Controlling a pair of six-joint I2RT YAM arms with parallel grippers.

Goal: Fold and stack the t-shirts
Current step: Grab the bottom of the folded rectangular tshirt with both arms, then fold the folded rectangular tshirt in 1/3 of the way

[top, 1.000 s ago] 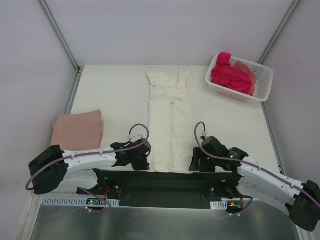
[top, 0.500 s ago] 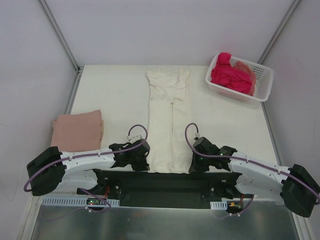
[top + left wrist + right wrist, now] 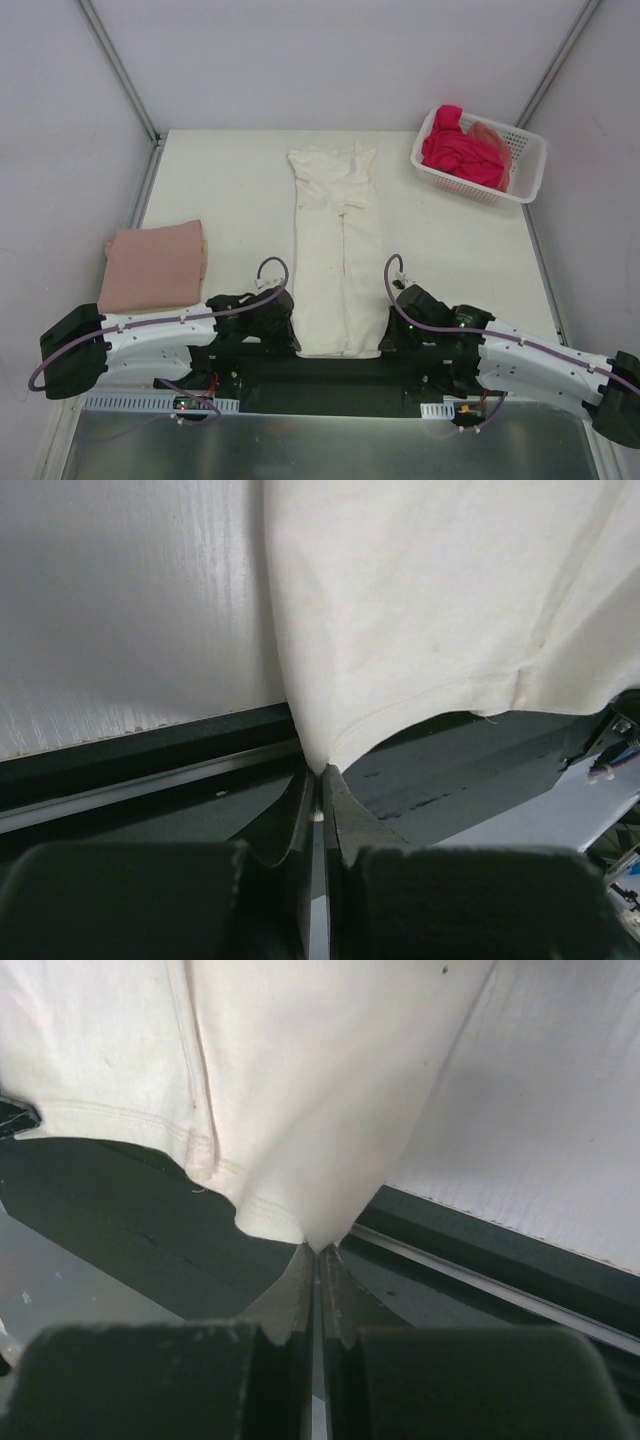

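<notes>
Long cream-white cloth t-shirt [image 3: 335, 250] lies at table centre, hem at 6 o'clock. Left gripper [image 3: 320, 772] and right gripper [image 3: 318, 1250] each pinch a hem corner. Best to lift level and carry evenly toward 12 o'clock.

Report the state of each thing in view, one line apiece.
cream t-shirt: folded into a long strip, near hem past the table edge.
pink t-shirt: folded rectangle, lying flat.
basket: upright.
magenta t-shirt: crumpled in the basket.
peach t-shirt: crumpled in the basket.
left pincer: shut on the cream t-shirt's corner.
right pincer: shut on its other corner.
</notes>
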